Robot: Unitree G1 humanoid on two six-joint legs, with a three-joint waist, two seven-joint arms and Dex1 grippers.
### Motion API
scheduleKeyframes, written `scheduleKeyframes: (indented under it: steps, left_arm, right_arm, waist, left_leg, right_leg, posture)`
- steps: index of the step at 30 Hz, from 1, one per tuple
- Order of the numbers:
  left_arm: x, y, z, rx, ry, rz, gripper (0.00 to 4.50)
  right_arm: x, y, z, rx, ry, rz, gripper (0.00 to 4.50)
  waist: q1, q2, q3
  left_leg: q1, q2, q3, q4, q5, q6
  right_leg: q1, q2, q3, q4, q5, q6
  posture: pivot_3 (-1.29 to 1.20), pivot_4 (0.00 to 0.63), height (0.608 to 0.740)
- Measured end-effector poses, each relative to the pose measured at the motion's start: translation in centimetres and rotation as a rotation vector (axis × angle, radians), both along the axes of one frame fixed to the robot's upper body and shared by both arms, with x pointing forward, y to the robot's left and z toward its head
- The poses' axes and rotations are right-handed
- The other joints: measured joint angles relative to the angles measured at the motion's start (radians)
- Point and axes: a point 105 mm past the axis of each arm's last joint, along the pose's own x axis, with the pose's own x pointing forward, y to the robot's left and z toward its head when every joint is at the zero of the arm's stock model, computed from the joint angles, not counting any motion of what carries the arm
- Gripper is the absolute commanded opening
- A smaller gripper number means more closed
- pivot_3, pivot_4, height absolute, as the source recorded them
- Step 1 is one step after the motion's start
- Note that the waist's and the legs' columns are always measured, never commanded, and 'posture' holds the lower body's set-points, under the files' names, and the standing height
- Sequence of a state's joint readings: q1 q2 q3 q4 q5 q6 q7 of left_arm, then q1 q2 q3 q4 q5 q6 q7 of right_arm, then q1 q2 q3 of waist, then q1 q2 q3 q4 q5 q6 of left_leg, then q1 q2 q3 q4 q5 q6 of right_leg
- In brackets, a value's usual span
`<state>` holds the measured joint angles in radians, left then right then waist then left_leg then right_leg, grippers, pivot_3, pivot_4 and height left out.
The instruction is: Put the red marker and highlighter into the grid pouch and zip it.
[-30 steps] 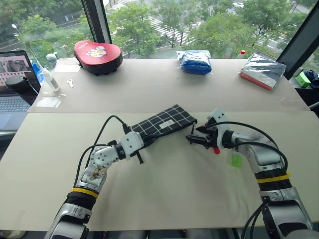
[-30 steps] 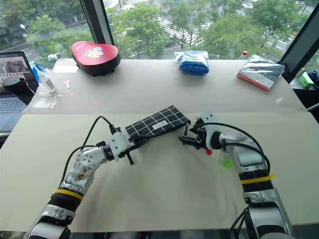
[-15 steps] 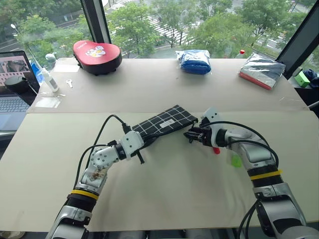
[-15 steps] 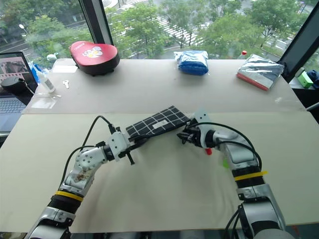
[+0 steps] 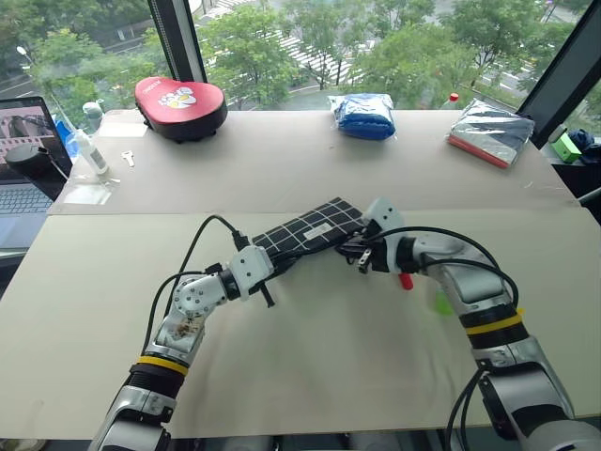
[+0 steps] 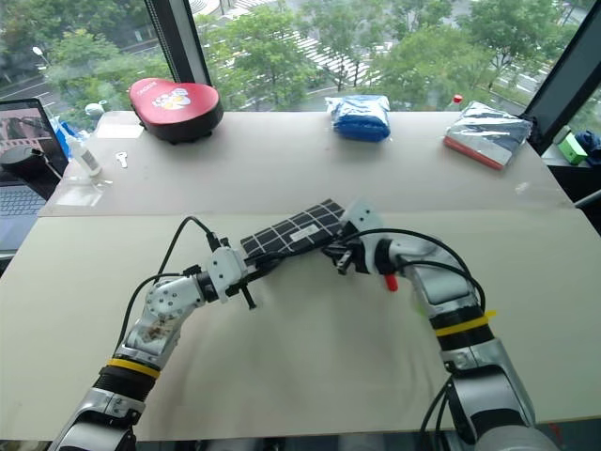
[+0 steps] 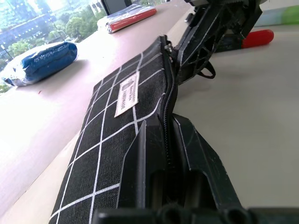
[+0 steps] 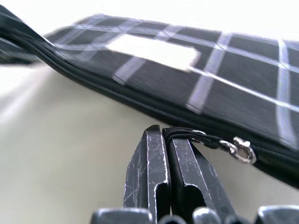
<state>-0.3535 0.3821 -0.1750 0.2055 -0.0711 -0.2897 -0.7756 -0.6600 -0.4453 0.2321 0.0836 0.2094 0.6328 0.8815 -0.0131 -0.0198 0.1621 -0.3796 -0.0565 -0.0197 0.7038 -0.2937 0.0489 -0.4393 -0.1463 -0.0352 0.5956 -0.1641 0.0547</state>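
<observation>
1. The highlighter (image 5: pixel 443 303) is mostly hidden behind the right arm. Just a small green bit shows on the table (image 5: pixel 329 376).
2. The red marker (image 5: pixel 406 280) is also partly hidden by that arm. Just its red end pokes out, near the highlighter.
3. The grid pouch (image 5: pixel 310 230) is held up off the table between the two grippers. You cannot see inside it, so what it holds is hard to tell. The marker and highlighter lie outside it.
4. The left gripper (image 7: pixel 166 135) has its fingers pressed together on one end of the pouch, right at the zipper edge.
5. The right gripper (image 8: pixel 163 140) has its fingers pinched tight on the black pull cord (image 8: pixel 205 139) at the pouch's other end.
6. A red oval case (image 5: pixel 180 97), a blue bag (image 5: pixel 366 115) and a silver packet (image 5: pixel 490 132) sit far back by the window.
</observation>
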Motion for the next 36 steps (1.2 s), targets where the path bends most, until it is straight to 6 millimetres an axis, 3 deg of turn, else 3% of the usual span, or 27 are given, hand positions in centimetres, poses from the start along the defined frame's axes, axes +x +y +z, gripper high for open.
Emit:
scheduleKeyframes:
  steps: [6, 9, 12, 17, 21, 25, 30, 32, 34, 36]
  left_arm:
    - [0.1, -0.1, 0.0, -0.012, -0.005, 0.006, 0.00]
    - [0.2, -0.2, -0.1, -0.014, -0.003, 0.008, 0.00]
    - [0.3, -0.2, -0.2, -0.012, -0.002, 0.014, 0.00]
    - [0.3, -0.3, -0.1, -0.019, -0.005, 0.020, 0.00]
    - [0.3, -0.3, -0.1, -0.019, -0.008, 0.014, 0.00]
    - [0.2, -0.5, -0.1, -0.019, -0.009, 0.006, 0.00]
    - [0.2, -0.9, 0.1, -0.022, -0.019, -0.008, 0.00]
    - [0.3, -0.8, 0.0, -0.021, -0.013, -0.006, 0.00]
    - [0.2, -1.1, 0.0, -0.033, -0.009, -0.013, 0.00]
    - [0.2, -1.1, 0.0, -0.044, -0.005, -0.014, 0.00]
  right_arm:
    - [-1.4, 3.5, -0.2, -0.007, 0.034, 0.134, 0.03]
    - [-3.1, 5.4, -0.7, -0.030, 0.048, 0.244, 0.03]
    - [-3.2, 5.7, -1.0, -0.029, 0.053, 0.247, 0.03]
    - [-2.0, 4.9, -1.5, -0.016, 0.078, 0.173, 1.43]
    - [-0.8, 2.1, 0.1, 0.025, 0.071, 0.077, 2.89]
    - [-1.6, -0.7, 2.4, 0.079, 0.099, 0.051, 2.89]
    - [-5.9, -5.0, 3.2, 0.093, 0.162, 0.099, 2.89]
    - [-7.3, -6.9, 4.8, 0.123, 0.133, 0.096, 2.89]
    - [-7.7, -8.6, 6.7, 0.135, 0.063, 0.053, 2.89]
    - [-7.5, -10.7, 7.4, 0.119, 0.030, -0.051, 2.89]
  waist:
    - [0.002, 0.000, 0.000]
    - [0.001, 0.000, 0.000]
    - [0.001, 0.000, 0.000]
    - [0.001, 0.000, 0.000]
    - [0.003, 0.000, 0.000]
    - [0.003, 0.000, 0.000]
    - [0.018, 0.000, 0.000]
    - [0.021, 0.000, 0.000]
    - [0.022, 0.000, 0.000]
    - [0.025, 0.000, 0.000]
  left_leg:
    - [-0.001, -0.001, -0.001, 0.000, 0.000, 0.000]
    - [-0.001, -0.001, -0.001, 0.000, 0.000, 0.000]
    - [-0.001, -0.001, -0.001, 0.000, 0.000, -0.001]
    - [-0.001, -0.002, -0.001, 0.000, 0.001, -0.001]
    - [-0.002, -0.001, -0.002, 0.000, 0.001, -0.001]
    - [-0.002, -0.001, -0.002, 0.000, 0.001, -0.001]
    - [-0.005, -0.001, -0.004, 0.002, 0.000, 0.000]
    - [-0.005, -0.001, -0.003, 0.002, -0.001, 0.001]
    - [-0.003, 0.000, -0.003, 0.003, -0.002, 0.003]
    - [-0.003, 0.000, -0.003, 0.004, -0.004, 0.007]
  right_leg:
    - [0.000, 0.000, -0.001, 0.000, 0.000, 0.000]
    - [0.000, 0.000, -0.001, 0.000, 0.000, 0.000]
    - [0.000, 0.000, -0.001, 0.000, 0.000, 0.000]
    - [-0.001, 0.000, -0.001, 0.000, 0.000, 0.000]
    - [-0.001, 0.000, -0.001, 0.000, 0.000, 0.000]
    - [-0.001, 0.000, -0.001, 0.000, 0.000, 0.000]
    - [-0.001, -0.001, -0.003, -0.001, 0.000, 0.000]
    - [0.000, -0.001, -0.003, -0.001, 0.000, 0.000]
    - [0.001, -0.001, -0.002, -0.001, 0.000, 0.000]
    - [0.001, -0.001, -0.002, -0.001, 0.000, 0.000]
  posture:
    - [0.00, 0.150, 0.740]
    - [0.00, 0.150, 0.740]
    - [0.00, 0.150, 0.740]
    - [0.00, 0.150, 0.740]
    - [0.00, 0.150, 0.740]
    - [0.00, 0.150, 0.740]
    - [0.00, 0.150, 0.740]
    - [0.00, 0.150, 0.740]
    - [0.00, 0.150, 0.740]
    - [0.00, 0.150, 0.740]
